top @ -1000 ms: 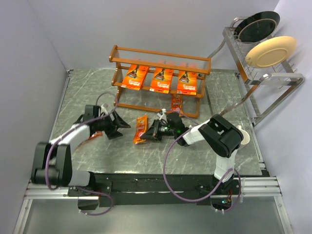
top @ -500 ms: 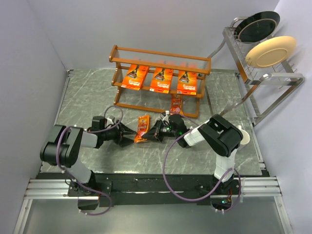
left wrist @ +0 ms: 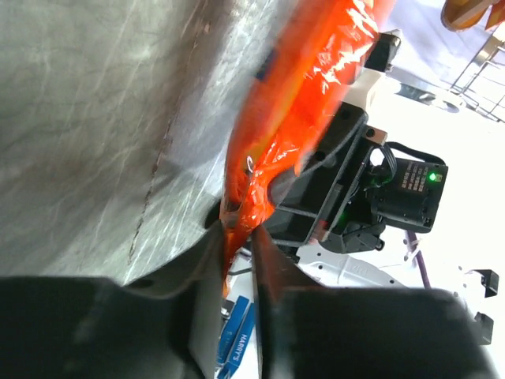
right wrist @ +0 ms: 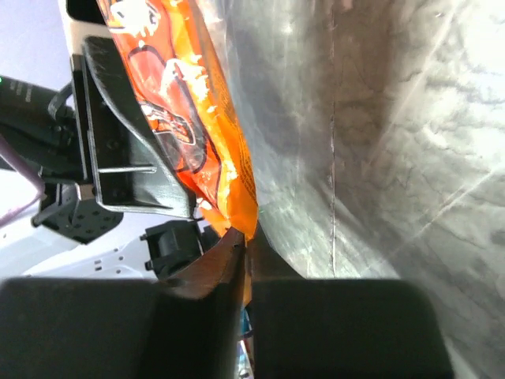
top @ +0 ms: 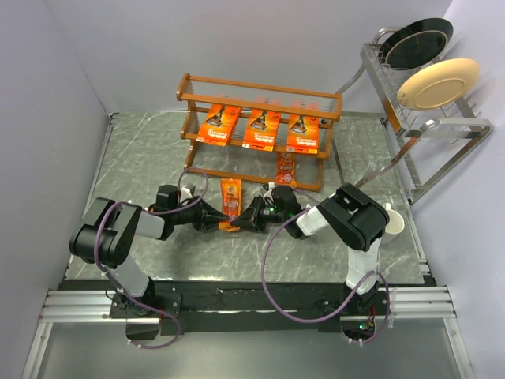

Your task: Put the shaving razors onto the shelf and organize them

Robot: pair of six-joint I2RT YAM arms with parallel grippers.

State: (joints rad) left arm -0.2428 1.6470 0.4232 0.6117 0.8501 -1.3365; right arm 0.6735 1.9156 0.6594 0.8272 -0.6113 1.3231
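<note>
One small orange razor pack (top: pixel 230 201) stands up off the table's middle, pinched from both sides at its lower end. My left gripper (top: pixel 220 220) is shut on that end; the orange film (left wrist: pixel 300 110) sits squeezed between its fingers (left wrist: pixel 237 237). From the right, my right gripper (top: pixel 241 220) has the pack's edge (right wrist: pixel 181 103) between its nearly closed jaws (right wrist: pixel 248 246). The shelf (top: pixel 260 85) stands at the back with three large razor cards (top: pixel 262 129) side by side on its middle tier. Another small pack (top: pixel 285 169) is on the bottom tier, right of centre.
A silver dish rack (top: pixel 430 130) with a black plate (top: pixel 418 39) and a cream plate (top: pixel 438 83) stands at the back right. A white round object (top: pixel 393 222) lies beside the right arm. Walls close in at the left and the back.
My left gripper came in from the left and closed on the small pack held by the right gripper. The pack was lifted more upright and toward the shelf. The right jaws eased slightly.
</note>
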